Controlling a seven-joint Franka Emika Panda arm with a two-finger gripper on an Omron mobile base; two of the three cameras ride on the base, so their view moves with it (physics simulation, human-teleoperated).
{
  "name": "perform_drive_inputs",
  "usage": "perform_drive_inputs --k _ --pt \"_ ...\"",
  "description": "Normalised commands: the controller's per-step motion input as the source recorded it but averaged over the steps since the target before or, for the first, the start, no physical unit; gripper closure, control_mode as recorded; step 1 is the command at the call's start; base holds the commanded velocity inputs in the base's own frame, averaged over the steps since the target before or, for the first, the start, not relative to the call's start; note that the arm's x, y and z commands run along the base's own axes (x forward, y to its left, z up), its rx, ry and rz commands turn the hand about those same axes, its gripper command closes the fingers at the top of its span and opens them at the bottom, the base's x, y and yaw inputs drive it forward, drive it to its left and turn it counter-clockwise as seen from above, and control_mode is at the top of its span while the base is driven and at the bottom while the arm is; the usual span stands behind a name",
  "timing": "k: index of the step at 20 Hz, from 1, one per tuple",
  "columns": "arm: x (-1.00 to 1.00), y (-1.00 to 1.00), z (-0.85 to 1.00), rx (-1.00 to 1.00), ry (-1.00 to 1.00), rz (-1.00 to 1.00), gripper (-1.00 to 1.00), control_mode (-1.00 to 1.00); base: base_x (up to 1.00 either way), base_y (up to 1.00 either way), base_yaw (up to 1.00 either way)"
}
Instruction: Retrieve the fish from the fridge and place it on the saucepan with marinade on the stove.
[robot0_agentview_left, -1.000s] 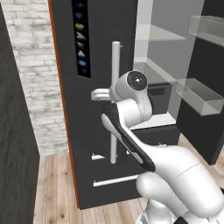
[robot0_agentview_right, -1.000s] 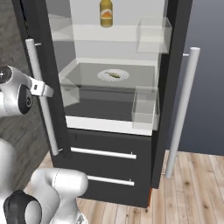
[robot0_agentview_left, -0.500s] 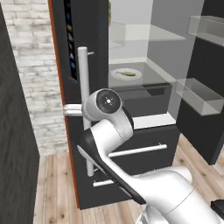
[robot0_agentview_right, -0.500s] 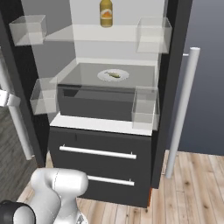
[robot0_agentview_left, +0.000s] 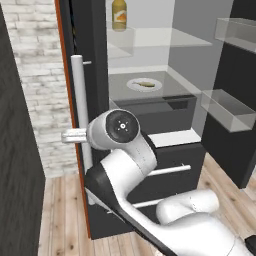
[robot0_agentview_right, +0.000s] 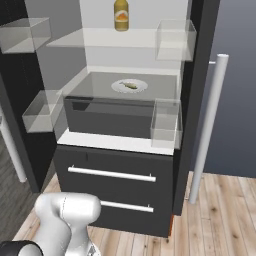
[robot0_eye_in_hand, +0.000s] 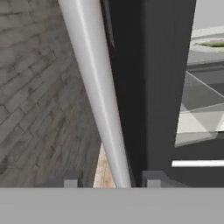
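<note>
Olive-green fish (robot0_agentview_right: 130, 85) lying lengthwise across white plate (robot0_agentview_right: 120, 87) inside open fridge (robot0_agentview_right: 200, 100), well beyond pincer (robot0_eye_in_hand: 108, 183), fingers parted around silver door handle (robot0_eye_in_hand: 98, 96).

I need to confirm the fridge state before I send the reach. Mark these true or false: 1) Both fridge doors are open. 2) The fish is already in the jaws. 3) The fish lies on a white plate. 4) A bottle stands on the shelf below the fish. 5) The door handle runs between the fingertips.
1) True: the fridge stands open on both sides.
2) False: the fish is on a shelf inside.
3) True: it rests on the plate.
4) False: the bottle stands on the shelf above.
5) True: the handle passes between the gripper tips.
</note>
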Motion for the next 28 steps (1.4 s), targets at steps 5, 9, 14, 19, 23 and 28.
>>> perform_drive_inputs --k 5,9,14,19,23,28 --pt "-1.0 -0.31 0.58 0.0 -0.04 0.14 -1.0 -1.0 0.0 0.0 0.0" --pt "-0.81 -0.9 0.6 0.0 -0.14 0.09 -1.0 -1.0 0.0 0.0 0.0" --pt "-0.31 -1.0 0.35 0.04 -0.01 0.06 -1.0 -1.0 0.0 0.0 0.0" --pt "-0.02 -1.0 0.32 0.15 0.05 0.08 -1.0 -1.0 0.0 0.0 0.0" --pt "0.0 -1.0 0.16 0.16 0.11 0.09 -1.0 -1.0 0.0 0.0 0.0" --pt "0.0 -0.96 0.0 0.09 0.16 0.0 -1.0 -1.0 0.0 0.0 0.0"
